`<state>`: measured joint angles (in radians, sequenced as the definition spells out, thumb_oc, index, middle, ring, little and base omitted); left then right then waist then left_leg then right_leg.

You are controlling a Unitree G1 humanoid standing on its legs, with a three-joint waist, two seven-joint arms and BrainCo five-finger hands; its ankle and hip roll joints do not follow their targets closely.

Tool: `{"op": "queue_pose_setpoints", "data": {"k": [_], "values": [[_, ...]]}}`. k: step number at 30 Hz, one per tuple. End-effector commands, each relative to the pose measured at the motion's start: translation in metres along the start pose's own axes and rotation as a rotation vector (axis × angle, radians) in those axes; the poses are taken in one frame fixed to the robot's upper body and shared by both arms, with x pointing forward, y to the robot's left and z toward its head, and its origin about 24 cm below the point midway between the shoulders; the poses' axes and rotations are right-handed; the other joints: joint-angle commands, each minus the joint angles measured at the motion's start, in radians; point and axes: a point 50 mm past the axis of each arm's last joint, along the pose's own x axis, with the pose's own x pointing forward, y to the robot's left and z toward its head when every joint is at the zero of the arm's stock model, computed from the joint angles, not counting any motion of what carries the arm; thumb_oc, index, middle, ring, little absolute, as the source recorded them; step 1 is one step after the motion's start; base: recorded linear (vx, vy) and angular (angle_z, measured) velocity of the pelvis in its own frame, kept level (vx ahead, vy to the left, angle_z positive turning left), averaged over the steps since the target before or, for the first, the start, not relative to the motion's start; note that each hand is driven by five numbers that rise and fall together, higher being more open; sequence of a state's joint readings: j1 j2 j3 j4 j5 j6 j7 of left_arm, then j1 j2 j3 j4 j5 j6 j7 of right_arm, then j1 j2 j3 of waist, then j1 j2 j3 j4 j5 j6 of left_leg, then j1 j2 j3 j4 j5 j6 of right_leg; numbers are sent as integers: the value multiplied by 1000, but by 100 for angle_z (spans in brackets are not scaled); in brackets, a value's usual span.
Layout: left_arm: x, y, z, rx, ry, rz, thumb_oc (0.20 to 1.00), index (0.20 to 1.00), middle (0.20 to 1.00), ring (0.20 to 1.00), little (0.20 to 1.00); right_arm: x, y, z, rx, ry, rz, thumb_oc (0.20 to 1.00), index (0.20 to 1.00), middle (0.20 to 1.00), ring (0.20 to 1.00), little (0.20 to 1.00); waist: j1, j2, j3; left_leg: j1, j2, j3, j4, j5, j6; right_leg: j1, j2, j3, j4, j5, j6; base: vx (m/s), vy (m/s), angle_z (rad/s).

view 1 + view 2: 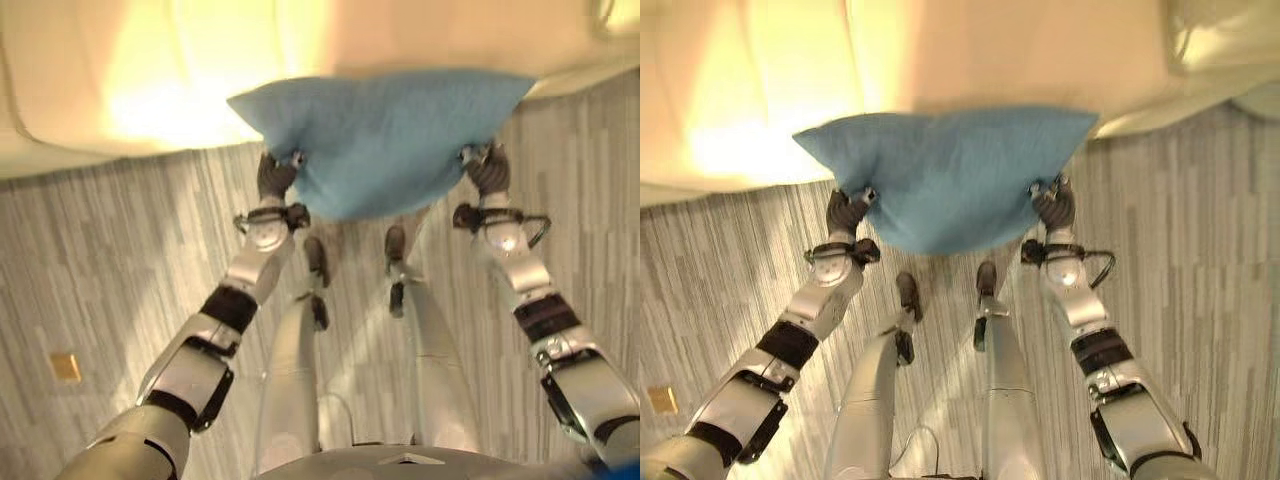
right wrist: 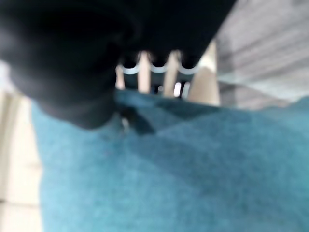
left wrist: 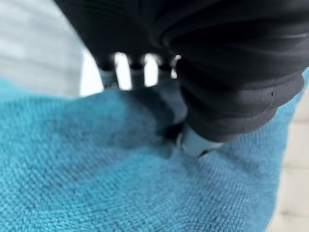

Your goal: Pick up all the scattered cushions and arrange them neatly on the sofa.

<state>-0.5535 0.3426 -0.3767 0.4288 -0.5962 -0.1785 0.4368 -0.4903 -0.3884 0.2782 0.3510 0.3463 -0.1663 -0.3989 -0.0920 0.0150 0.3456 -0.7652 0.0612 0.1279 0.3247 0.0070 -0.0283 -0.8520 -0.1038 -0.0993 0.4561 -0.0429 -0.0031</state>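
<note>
A blue cushion (image 1: 385, 135) hangs in the air between my two hands, its top edge over the front of the cream sofa (image 1: 150, 80). My left hand (image 1: 277, 176) pinches its left side and my right hand (image 1: 486, 168) pinches its right side. In the left wrist view my left hand (image 3: 193, 140) has its thumb pressed into the blue cushion (image 3: 96, 174), with the fingers behind the cloth. In the right wrist view my right hand (image 2: 87, 106) grips the blue cushion (image 2: 193, 174) the same way.
The cream sofa seat (image 1: 940, 60) spans the top of the eye views. Grey striped wood-look floor (image 1: 100, 270) lies below. A small yellow square (image 1: 65, 366) sits on the floor at the lower left.
</note>
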Motion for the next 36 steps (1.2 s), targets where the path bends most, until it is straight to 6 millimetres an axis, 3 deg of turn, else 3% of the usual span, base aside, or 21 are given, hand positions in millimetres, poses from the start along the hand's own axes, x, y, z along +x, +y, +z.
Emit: {"op": "queue_pose_setpoints", "data": {"k": [1, 5, 10, 11, 12, 15, 16, 17, 19, 20, 23, 26, 27, 30, 31, 34, 36], "values": [[-3, -56, 28, -66, -146, -231, 200, 200, 200, 200, 200, -1, 33, 32, 63, -180, 178, 200, 200, 200, 200, 200, 2, 20, -49, 50, 12, -36, -129, 117, -69, 61, 51, 32, -79, 38, 82, 69, -46, 5], [-20, -52, 2, -66, -67, -240, 200, 200, 200, 200, 200, -22, 26, 0, 42, -68, 184, 200, 200, 200, 200, 200, 2, 14, -63, 230, 12, -38, -183, 122, -74, 256, 68, 18, -162, 33, 75, 93, -50, 2], [-39, -44, -29, -24, 29, -252, 200, 200, 200, 200, 200, -47, 14, -33, 46, 61, 158, 200, 200, 200, 200, 200, -13, -31, -116, 435, 24, 3, -119, 72, -85, 584, 84, -5, -336, 31, 64, 146, -88, 35], [-41, -42, -32, -29, 43, -244, 200, 200, 200, 200, 200, -50, 12, -35, 44, 72, 153, 200, 200, 200, 200, 200, -17, -31, -130, 465, 25, 11, -147, 76, -85, 599, 87, -8, -345, 32, 66, 367, 51, 41], [-49, -43, -43, -19, 89, -255, 200, 200, 200, 200, 200, -56, 9, -42, 35, 99, 144, 200, 200, 200, 200, 200, -18, -14, -176, 527, 23, 35, -303, 131, -93, 647, 93, -16, -360, 33, 80, 356, 130, 47], [-53, -41, -45, -23, 95, -252, 200, 200, 200, 200, 200, -59, 14, -46, 40, 120, 158, 200, 200, 200, 200, 200, 2, -28, -178, 578, -18, -20, -287, 88, -71, 694, 89, 9, -352, 30, 93, 254, 169, 10], [-55, -38, -50, -26, 115, -243, 200, 200, 200, 200, 200, -59, 16, -49, 46, 137, 160, 200, 200, 200, 200, 200, 7, -30, -193, 601, -28, -10, -291, 69, -59, 724, 80, 23, -355, 29, 105, 181, 151, -36], [-55, -38, -50, -26, 115, -243, 200, 200, 200, 200, 200, -59, 16, -49, 46, 138, 160, 200, 200, 200, 200, 200, 8, -31, -191, 604, -28, -9, -291, 69, -59, 726, 79, 24, -355, 29, 105, 275, 245, -33], [-57, -34, -51, -34, 126, -229, 200, 200, 200, 200, 200, -59, 19, -49, 59, 148, 165, 200, 200, 200, 200, 200, 32, -30, -200, 646, -48, 0, -291, 34, -21, 732, 58, 48, -289, 30, 139, 242, 335, -63], [-58, -31, -51, -27, 127, -221, 200, 200, 200, 200, 200, -60, 23, -51, 76, 163, 167, 200, 200, 200, 200, 200, 35, -26, -190, 686, -64, 19, -301, 16, 11, 685, 29, 58, -124, 117, 190, 139, 308, -82], [-57, -28, -50, -2, 117, -218, 200, 200, 200, 200, 200, -58, 24, -50, 66, 155, 170, 200, 200, 200, 200, 200, 31, -10, -191, 734, -66, 16, -318, 2, 21, 643, 40, 62, -32, 97, 175, 171, 247, -43], [-56, -28, -51, 4, 118, -215, 200, 200, 200, 200, 200, -57, 23, -49, 59, 154, 173, 200, 200, 200, 200, 200, 22, -9, -204, 763, -77, 6, -336, -7, 18, 634, 65, 71, -100, 74, 154, 166, 49, -2], [-53, -27, -50, 12, 115, -213, 200, 200, 200, 200, 200, -52, 23, -47, 56, 146, 172, 200, 200, 200, 200, 200, 15, -17, -219, 781, -91, 4, -351, -13, 14, 621, 82, 78, -225, 76, 148, 310, 15, 15], [-49, -29, -47, 9, 110, -212, 200, 200, 200, 200, 200, -51, 19, -46, 43, 140, 172, 200, 200, 200, 200, 200, -10, -31, -225, 829, -115, -20, -356, -37, 2, 614, 111, 94, -405, 143, 160, 266, -17, -1], [-49, -29, -46, 9, 104, -211, 200, 200, 200, 200, 200, -51, 18, -46, 37, 138, 173, 200, 200, 200, 200, 200, -15, -34, -227, 840, -117, -22, -355, -42, -2, 606, 109, 81, -420, 157, 167, 305, -73, 32], [-53, -36, -50, -13, 120, -242, 200, 200, 200, 200, 200, -54, 5, -48, 11, 140, 159, 200, 200, 200, 200, 200, -33, -31, -259, 858, -115, -46, -318, -47, -24, 679, 111, 115, -444, 155, 141, 275, -95, 77], [-58, -38, -55, -41, 146, -248, 200, 200, 200, 200, 200, -58, -3, -49, -2, 144, 141, 200, 200, 200, 200, 200, -45, -28, -273, 844, -96, -32, -248, -33, -56, 720, 104, 83, -467, 148, 131, 169, -92, 81]]}}
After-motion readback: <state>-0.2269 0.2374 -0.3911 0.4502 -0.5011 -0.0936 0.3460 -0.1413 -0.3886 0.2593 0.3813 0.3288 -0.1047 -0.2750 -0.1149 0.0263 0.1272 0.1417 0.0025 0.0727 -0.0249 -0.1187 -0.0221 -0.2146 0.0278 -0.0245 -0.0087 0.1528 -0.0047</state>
